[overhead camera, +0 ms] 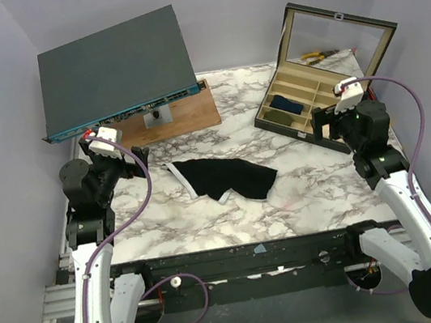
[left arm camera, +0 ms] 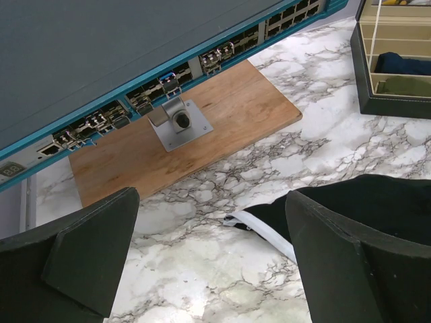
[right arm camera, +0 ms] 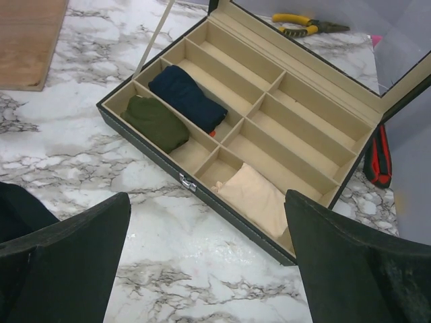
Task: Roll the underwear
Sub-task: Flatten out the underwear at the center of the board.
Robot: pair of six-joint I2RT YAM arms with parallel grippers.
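the underwear [overhead camera: 222, 178] lies crumpled, unrolled, on the table [overhead camera: 209, 221] between the left gripper [left arm camera: 212, 259] and right gripper [right arm camera: 209, 262], both spread wide, nothing pinched. if only one layer is caught, the fabric may be bunched, not rolled.

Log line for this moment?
underwear: unrolled, on table | left gripper: open, empty | right gripper: open, empty
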